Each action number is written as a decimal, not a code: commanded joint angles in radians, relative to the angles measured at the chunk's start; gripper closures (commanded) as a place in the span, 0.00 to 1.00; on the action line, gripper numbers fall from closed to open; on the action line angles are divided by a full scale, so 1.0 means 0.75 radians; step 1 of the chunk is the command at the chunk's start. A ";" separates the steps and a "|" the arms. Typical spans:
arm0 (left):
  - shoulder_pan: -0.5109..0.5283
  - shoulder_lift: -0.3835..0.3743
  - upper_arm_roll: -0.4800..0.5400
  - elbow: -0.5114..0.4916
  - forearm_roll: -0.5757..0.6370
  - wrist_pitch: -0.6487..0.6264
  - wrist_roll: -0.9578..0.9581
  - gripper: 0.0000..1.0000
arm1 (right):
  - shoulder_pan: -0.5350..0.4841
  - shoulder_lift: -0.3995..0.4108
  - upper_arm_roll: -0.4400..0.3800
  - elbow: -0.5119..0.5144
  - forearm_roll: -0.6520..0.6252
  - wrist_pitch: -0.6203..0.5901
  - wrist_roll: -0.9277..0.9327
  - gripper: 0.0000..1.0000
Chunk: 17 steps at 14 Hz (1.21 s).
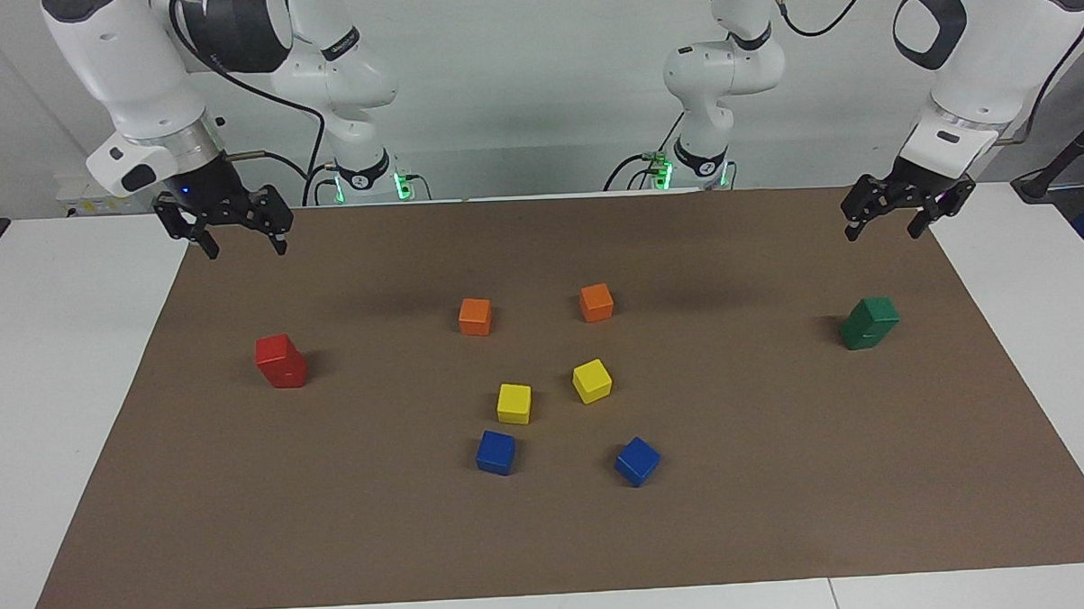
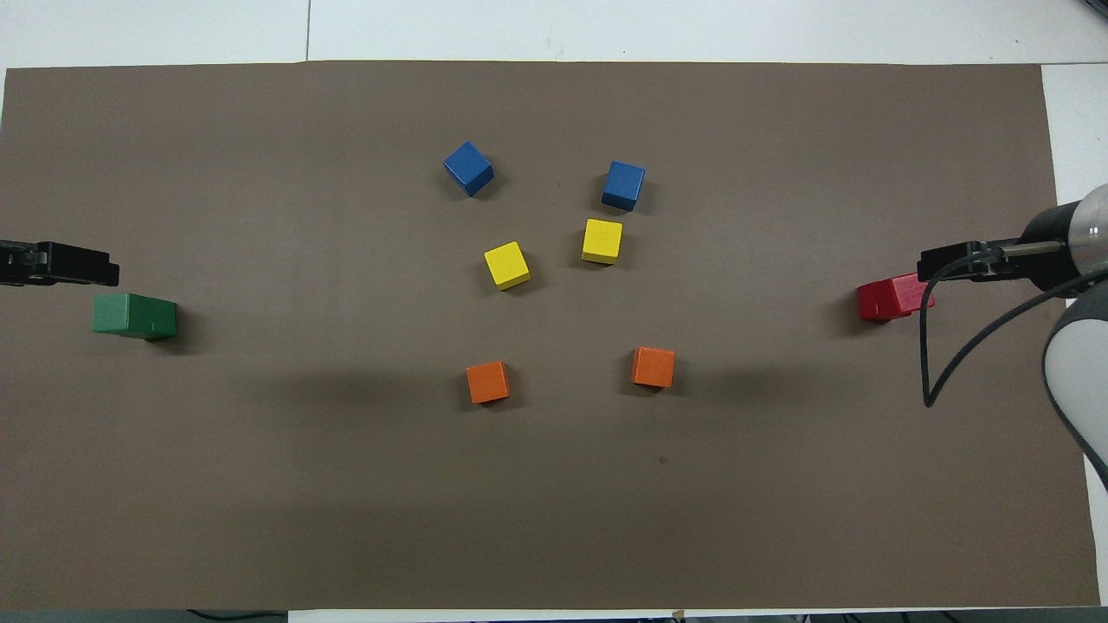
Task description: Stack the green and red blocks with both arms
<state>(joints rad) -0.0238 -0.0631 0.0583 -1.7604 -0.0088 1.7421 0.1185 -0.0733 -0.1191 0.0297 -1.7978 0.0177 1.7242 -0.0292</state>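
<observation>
Red stack (image 1: 281, 360) – two red cubes, one on other, on brown mat (image 1: 550, 539) near its edge at right arm's end. Green stack (image 1: 869, 323) – two green cubes, upper one skewed, near mat edge at left arm's end. Right gripper (image 1: 241, 244) raised near middle of mat's side edge, fingers apart, empty. Left gripper (image 1: 883, 228) raised near middle of opposite side edge, fingers apart, empty. Orange cubes (image 1: 475, 317), yellow cubes (image 1: 514, 404), blue cubes (image 1: 496, 452) grouped mid-mat.

Glossy white arms (image 1: 983, 37), grey caps, black cables.
</observation>
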 commanded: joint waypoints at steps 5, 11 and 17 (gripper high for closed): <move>-0.032 0.008 0.024 0.032 -0.015 -0.042 -0.007 0.00 | -0.021 0.085 0.005 0.182 0.013 -0.133 -0.008 0.00; -0.032 0.008 0.027 0.034 -0.017 -0.046 -0.007 0.00 | -0.017 0.114 0.005 0.237 0.001 -0.174 -0.006 0.00; -0.032 0.008 0.024 0.034 -0.017 -0.046 -0.009 0.00 | -0.007 0.114 0.003 0.233 -0.003 -0.172 -0.002 0.00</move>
<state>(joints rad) -0.0261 -0.0631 0.0583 -1.7590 -0.0088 1.7333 0.1184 -0.0731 -0.0512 0.0262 -1.6494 0.0168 1.6169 -0.0293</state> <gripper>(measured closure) 0.000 0.000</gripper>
